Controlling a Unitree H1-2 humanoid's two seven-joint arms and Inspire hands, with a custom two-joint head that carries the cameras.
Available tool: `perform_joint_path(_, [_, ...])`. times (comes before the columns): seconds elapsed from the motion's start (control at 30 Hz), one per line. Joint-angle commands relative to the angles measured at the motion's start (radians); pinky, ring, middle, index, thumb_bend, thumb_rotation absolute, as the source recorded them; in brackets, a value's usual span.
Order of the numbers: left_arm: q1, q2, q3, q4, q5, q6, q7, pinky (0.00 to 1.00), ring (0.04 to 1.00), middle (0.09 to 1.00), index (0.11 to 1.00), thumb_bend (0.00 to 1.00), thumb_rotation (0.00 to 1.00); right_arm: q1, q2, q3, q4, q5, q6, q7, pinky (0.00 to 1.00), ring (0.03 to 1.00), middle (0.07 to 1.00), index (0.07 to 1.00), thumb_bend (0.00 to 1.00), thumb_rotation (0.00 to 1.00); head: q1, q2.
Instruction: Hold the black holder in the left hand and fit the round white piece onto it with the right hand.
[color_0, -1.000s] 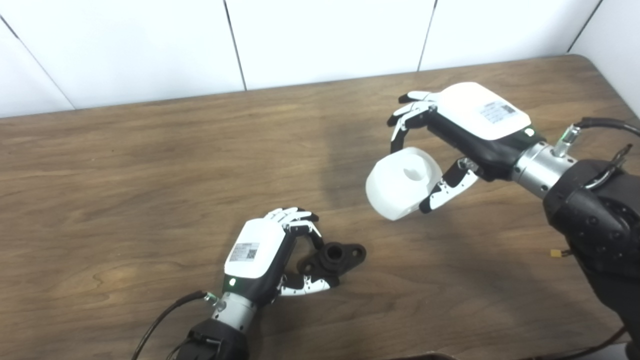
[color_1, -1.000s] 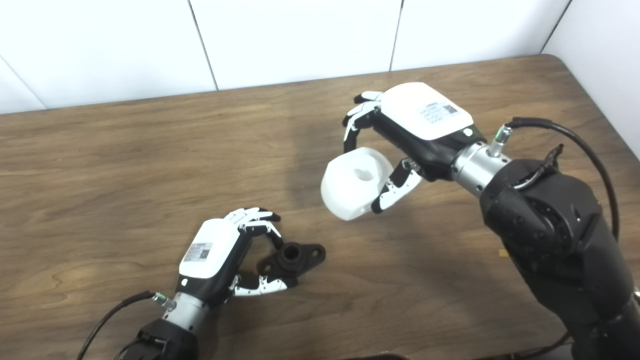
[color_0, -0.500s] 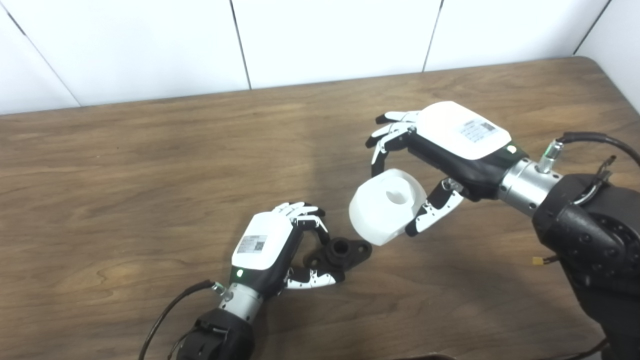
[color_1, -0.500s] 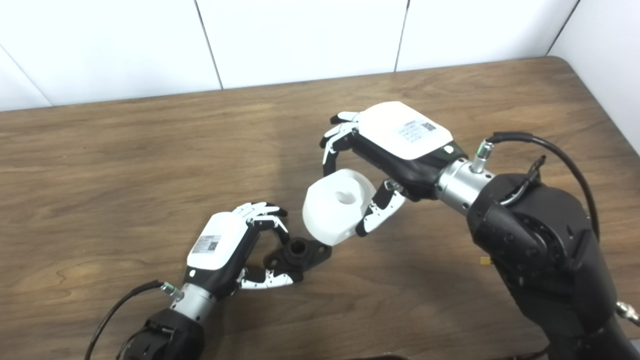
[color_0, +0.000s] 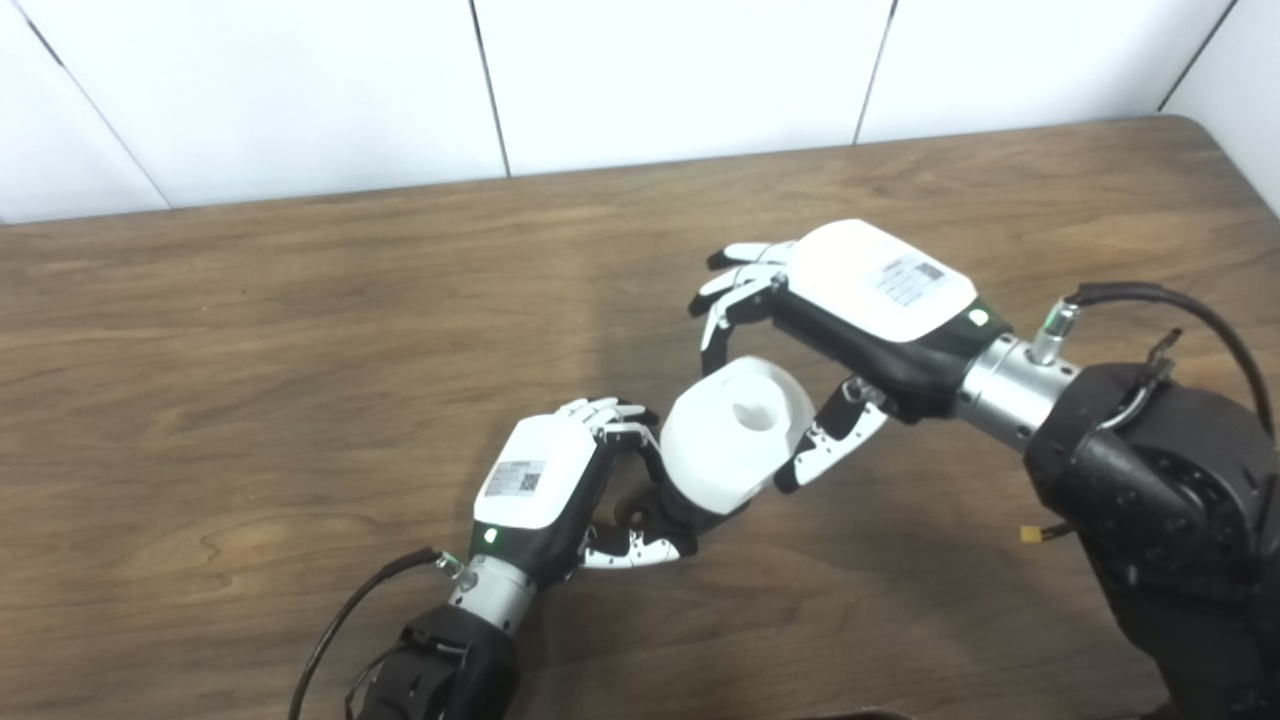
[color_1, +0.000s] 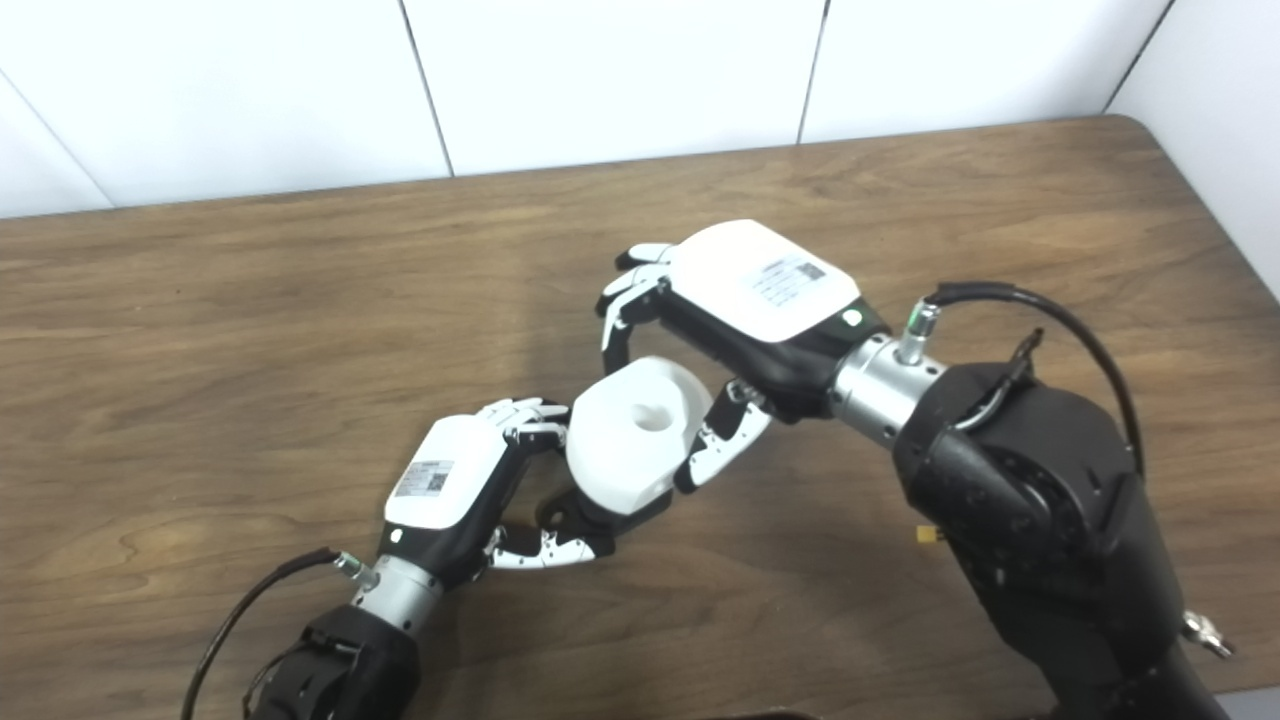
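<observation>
Desk (color_0: 250, 330): brown wood grain, white panelled wall (color_0: 650, 70) behind. Right robot hand (color_0: 850, 320): reaching leftward, grasping round white piece (color_0: 735, 440) above black holder (color_1: 590, 518). Left robot hand (color_0: 560, 490): low on desk, clasping holder, mostly hidden beneath white piece.

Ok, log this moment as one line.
left hand: shut on black holder | right hand: shut on round white piece | piece over holder, seating unclear
</observation>
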Motion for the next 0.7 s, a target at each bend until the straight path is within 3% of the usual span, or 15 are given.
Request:
perform_joint_path(0.0, [0.016,0.003,-0.009,0.035,0.003,0.035,-0.045,0.85,0.847,0.793,0.490,0.51,0.05,-0.019,0.016,-0.001,-0.006,-0.021,-0.028,-0.016,0.85,0.902,0.795,0.484,0.52,0.15,-0.001,0.000])
perform_joint_path(0.67, [0.015,0.007,-0.013,0.012,0.004,0.046,-0.063,0.85,0.851,0.793,0.490,0.51,0.05,0.025,0.075,0.023,0.050,-0.065,-0.096,-0.015,0.85,0.911,0.787,0.485,0.52,0.15,-0.008,0.017])
